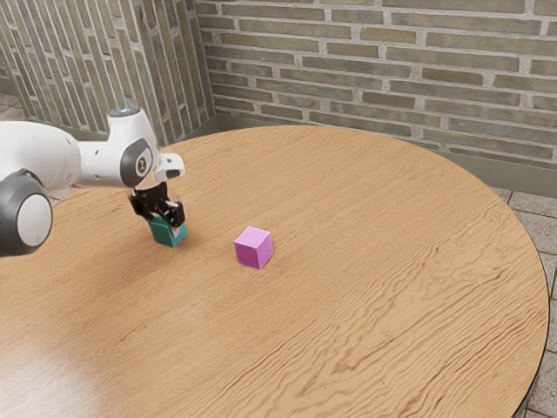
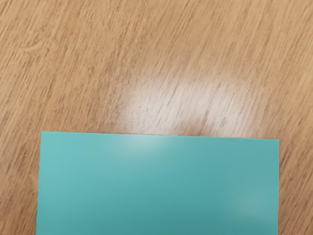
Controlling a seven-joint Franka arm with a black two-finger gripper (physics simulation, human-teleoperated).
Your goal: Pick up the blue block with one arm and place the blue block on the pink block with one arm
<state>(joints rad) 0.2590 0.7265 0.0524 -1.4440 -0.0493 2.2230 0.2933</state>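
Your round wooden surface [image 1: 365, 287] carries both blocks. The arm [image 1: 52, 161] reaches in from the exterior view's left. Pink block [image 1: 253, 247] sits free, near the gripper. Blue block [image 1: 168, 232] is level on the surface. Gripper [image 1: 165, 218] is clamped narrow on it from two sides.

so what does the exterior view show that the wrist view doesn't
The exterior view adds the arm, its tool, the pink block and the brick walls. The wrist view adds a close, flat face of the blue block and a glare patch on the wood. Both share the blue block and the table.
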